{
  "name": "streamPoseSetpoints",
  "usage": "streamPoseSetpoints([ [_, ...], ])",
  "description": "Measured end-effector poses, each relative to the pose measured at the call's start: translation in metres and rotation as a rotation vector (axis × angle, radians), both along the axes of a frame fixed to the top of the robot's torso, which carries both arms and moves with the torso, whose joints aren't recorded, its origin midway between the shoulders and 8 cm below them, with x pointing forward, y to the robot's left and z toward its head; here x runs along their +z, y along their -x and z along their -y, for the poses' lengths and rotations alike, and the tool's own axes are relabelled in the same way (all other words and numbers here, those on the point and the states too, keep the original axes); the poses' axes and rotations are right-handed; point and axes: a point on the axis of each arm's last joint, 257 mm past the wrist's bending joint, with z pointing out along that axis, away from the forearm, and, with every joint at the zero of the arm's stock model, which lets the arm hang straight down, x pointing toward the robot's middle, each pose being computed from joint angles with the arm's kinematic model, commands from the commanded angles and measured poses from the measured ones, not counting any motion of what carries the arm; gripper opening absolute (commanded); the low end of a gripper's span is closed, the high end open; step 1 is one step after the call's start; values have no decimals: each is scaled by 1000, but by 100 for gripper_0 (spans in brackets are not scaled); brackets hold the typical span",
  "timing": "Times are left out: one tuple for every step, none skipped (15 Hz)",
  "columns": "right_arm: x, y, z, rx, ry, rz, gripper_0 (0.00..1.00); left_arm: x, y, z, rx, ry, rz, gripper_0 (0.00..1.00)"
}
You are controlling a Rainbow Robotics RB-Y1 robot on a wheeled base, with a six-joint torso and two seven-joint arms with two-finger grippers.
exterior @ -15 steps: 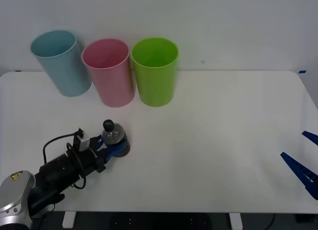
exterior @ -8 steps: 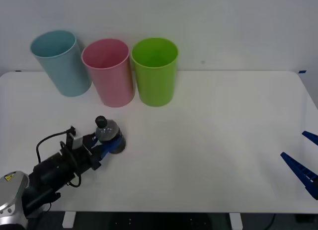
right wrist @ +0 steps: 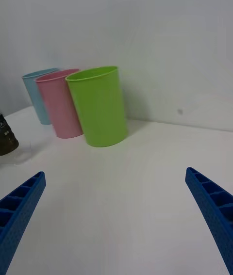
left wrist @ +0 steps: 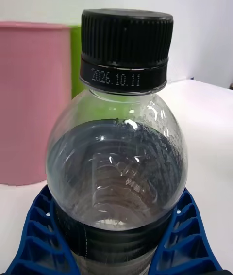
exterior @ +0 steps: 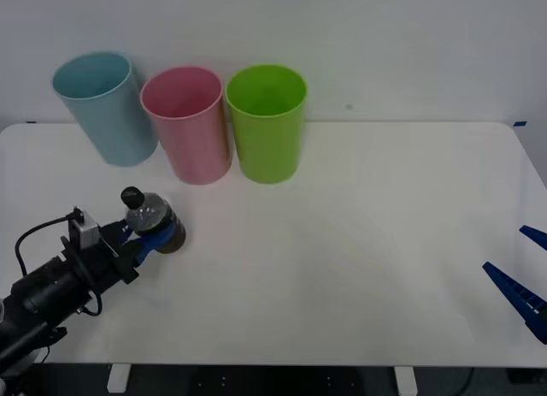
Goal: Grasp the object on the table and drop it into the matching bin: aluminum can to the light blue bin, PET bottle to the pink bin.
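1. Left gripper (exterior: 145, 239) sits lower left of the front view, blue fingers (left wrist: 36, 236) clamped round the dark lower body of the PET bottle (exterior: 149, 221). Bottle stands upright, long axis vertical, black cap on top.
2. Bottle base is probably just off the table (exterior: 367, 242); contact is hard to judge from above.
3. Key relation: the pink bin (exterior: 188, 122) lies up and slightly right of the bottle in the front view, nearby. Its rim stands about level with the cap, so the bottle needs lifting clear before moving across.
4. Neighbours are tight: the light blue bin (exterior: 101, 105) stands just left of pink, the green bin (exterior: 267, 121) touches or nearly touches it on the right. Little sideways margin at the rim.
5. Table between bottle and pink bin is bare. Table's left edge is close to the arm, not the bottle.
6. Right gripper (exterior: 523, 272) is parked at the lower right edge, fingers spread wide, holding nothing, well apart from everything.
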Motion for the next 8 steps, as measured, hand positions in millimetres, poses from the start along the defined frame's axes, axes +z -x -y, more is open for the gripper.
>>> streamPoseSetpoints([
  [0, 0, 0, 0, 0, 0, 100, 8, 0, -9, 5, 8, 3, 0],
  [0, 0, 0, 0, 0, 0, 100, 15, 0, -15, 8, 20, 0, 0],
  [0, 0, 0, 0, 0, 0, 100, 26, 1, -24, 16, 31, 1, 0],
  [0, 0, 0, 0, 0, 0, 100, 37, 2, -32, 24, 44, 3, 0],
  [0, 0, 0, 0, 0, 0, 100, 46, 4, -38, 31, 59, 3, 0],
  [0, 0, 0, 0, 0, 0, 100, 59, 5, -44, 38, 77, 8, 0],
  [0, 0, 0, 0, 0, 0, 100, 72, 6, -48, 43, 93, 16, 0],
  [0, 0, 0, 0, 0, 0, 100, 82, 6, -49, 45, 107, 20, 0],
])
